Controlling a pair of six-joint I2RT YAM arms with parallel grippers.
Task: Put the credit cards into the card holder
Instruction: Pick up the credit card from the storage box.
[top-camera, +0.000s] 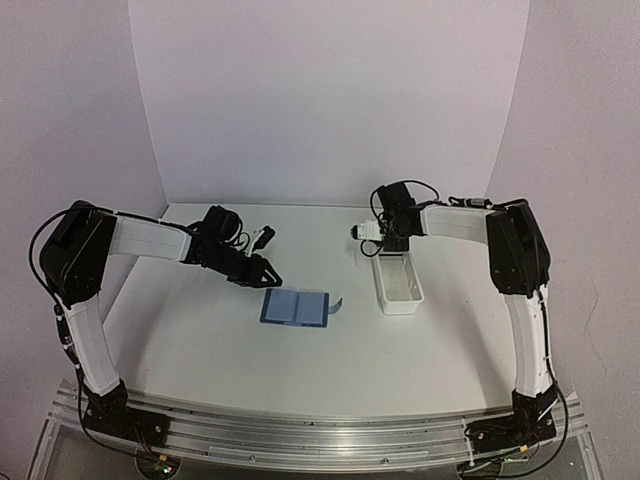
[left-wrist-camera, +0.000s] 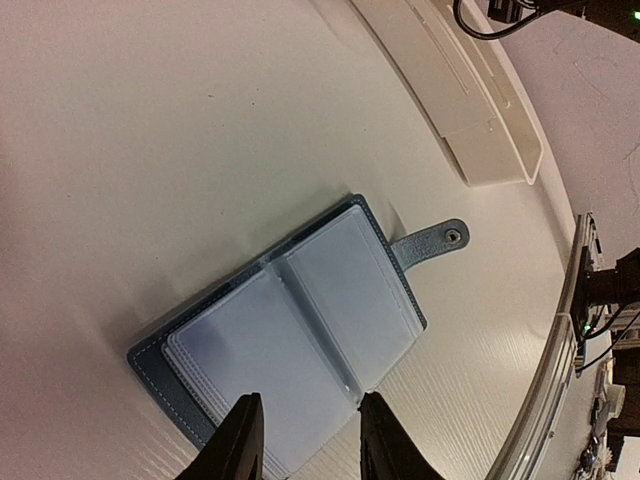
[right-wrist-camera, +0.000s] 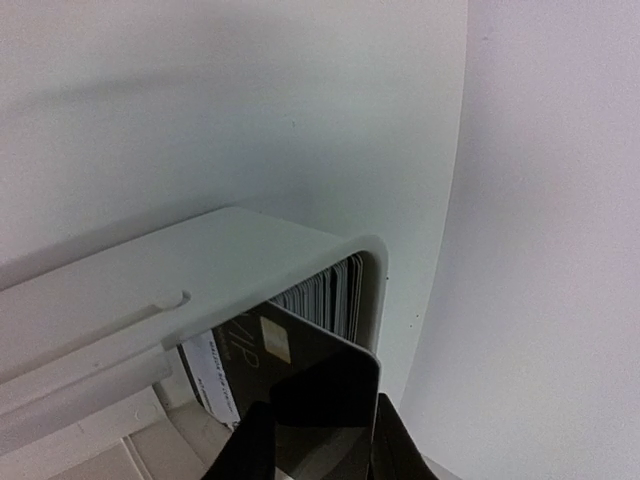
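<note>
The card holder (top-camera: 295, 307) lies open and flat mid-table, a blue wallet (left-wrist-camera: 300, 320) with clear sleeves up and its strap (left-wrist-camera: 432, 240) out to the side. My left gripper (top-camera: 268, 273) is open just over its far edge, its fingertips (left-wrist-camera: 240, 440) either side of one sleeve, holding nothing. My right gripper (top-camera: 392, 248) is down in the far end of the white tray (top-camera: 398, 285). It is closing on a dark credit card (right-wrist-camera: 300, 370) with a chip and gold lettering, the fingertips (right-wrist-camera: 400, 445) at the card's edges. More credit cards (right-wrist-camera: 325, 290) stand on edge behind it.
The long white tray (right-wrist-camera: 150, 290) sits right of the wallet, running front to back. White walls close the table at the back and both sides. A metal rail (left-wrist-camera: 560, 340) runs along the near edge.
</note>
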